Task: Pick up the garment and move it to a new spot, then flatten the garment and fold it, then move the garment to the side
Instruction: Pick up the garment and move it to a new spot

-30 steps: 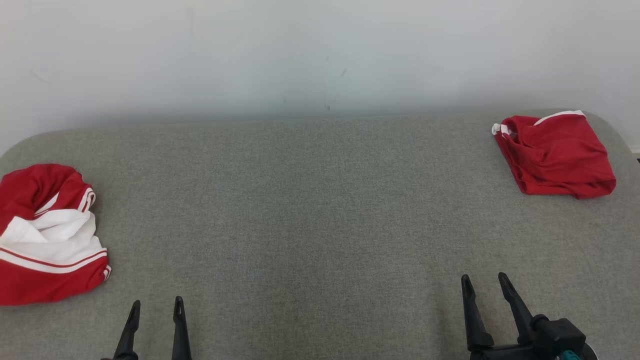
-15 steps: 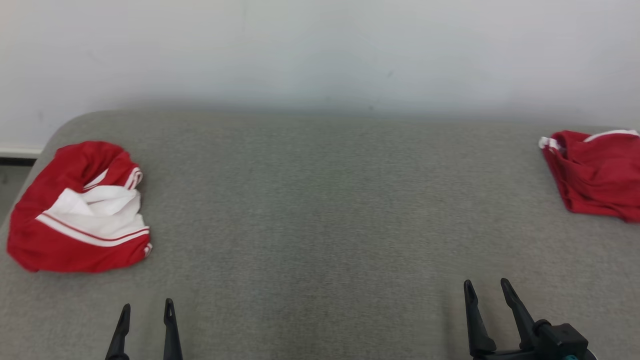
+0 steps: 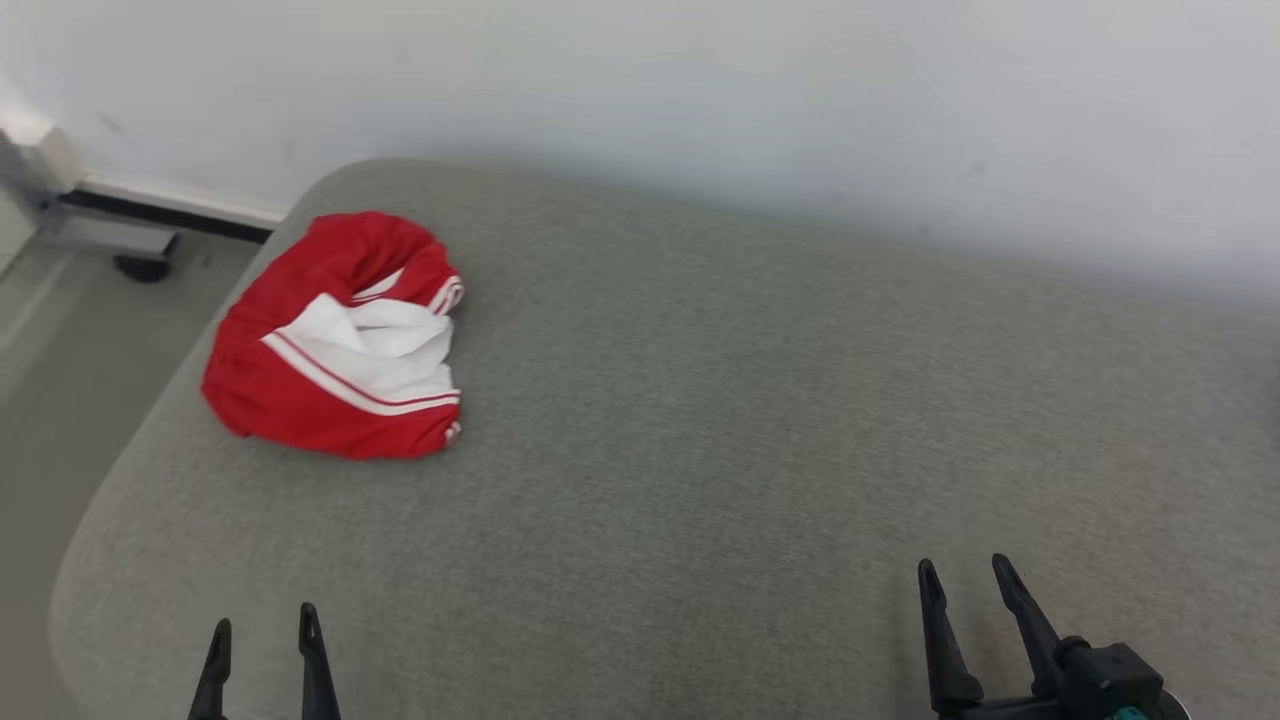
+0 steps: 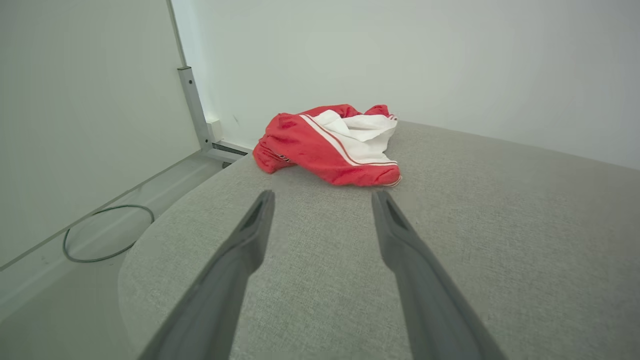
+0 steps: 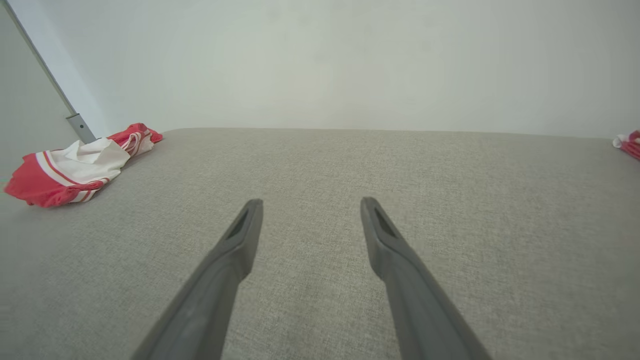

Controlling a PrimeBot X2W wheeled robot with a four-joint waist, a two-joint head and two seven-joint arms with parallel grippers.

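A crumpled red and white garment (image 3: 340, 345) lies bunched near the far left corner of the grey padded table (image 3: 720, 430). The left wrist view has the garment (image 4: 335, 145) straight ahead, a short way past my open left gripper (image 4: 322, 197). In the head view that left gripper (image 3: 262, 618) sits at the bottom left with nothing in it, well short of the cloth. My right gripper (image 3: 963, 568) stands open and empty at the bottom right. From the right wrist, the garment (image 5: 75, 165) lies far off to the left of the right gripper (image 5: 308, 201).
A second red garment (image 5: 629, 143) peeks in at the right edge of the right wrist view. Left of the table, the floor (image 3: 60, 370) drops away, with a metal frame post (image 4: 192, 107) and a looped cable (image 4: 107, 235). A white wall (image 3: 700, 110) backs the table.
The head camera has swung to the left, so the whole picture has shifted right: the garment now sits nearer the middle and the second red garment has left the head view. Both grippers stay open.
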